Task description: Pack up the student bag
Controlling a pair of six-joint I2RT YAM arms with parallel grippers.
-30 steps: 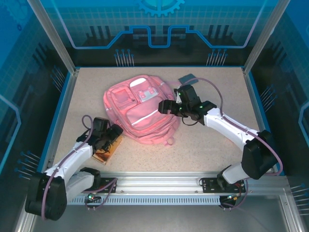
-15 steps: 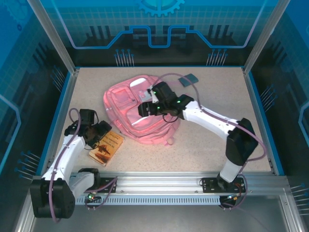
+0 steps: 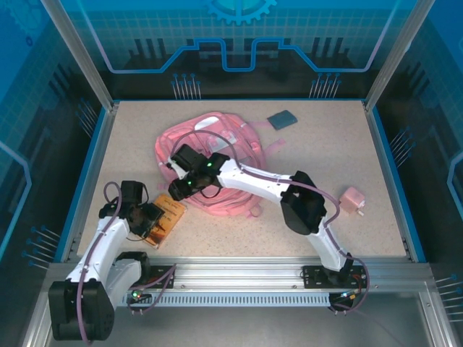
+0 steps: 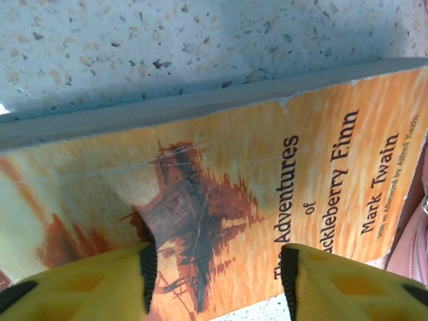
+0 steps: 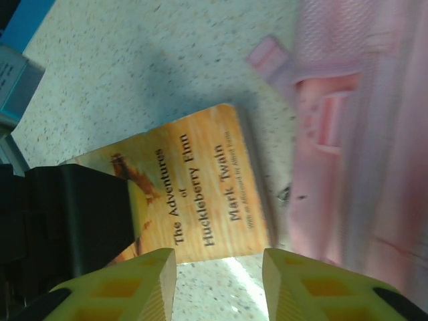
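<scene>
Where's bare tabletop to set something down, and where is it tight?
Bare tabletop lies right of the student bag, between the grey pad at the back and the small pink box; also the back left corner. Crowded: front left, where left hand and right hand meet at the book.

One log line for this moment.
left hand: open over book | right hand: open, near book | book: flat, outside bag

Top external high at near edge, looking down and far, 2 wrist views close over 1 orange book [image 4: 234,160].
</scene>
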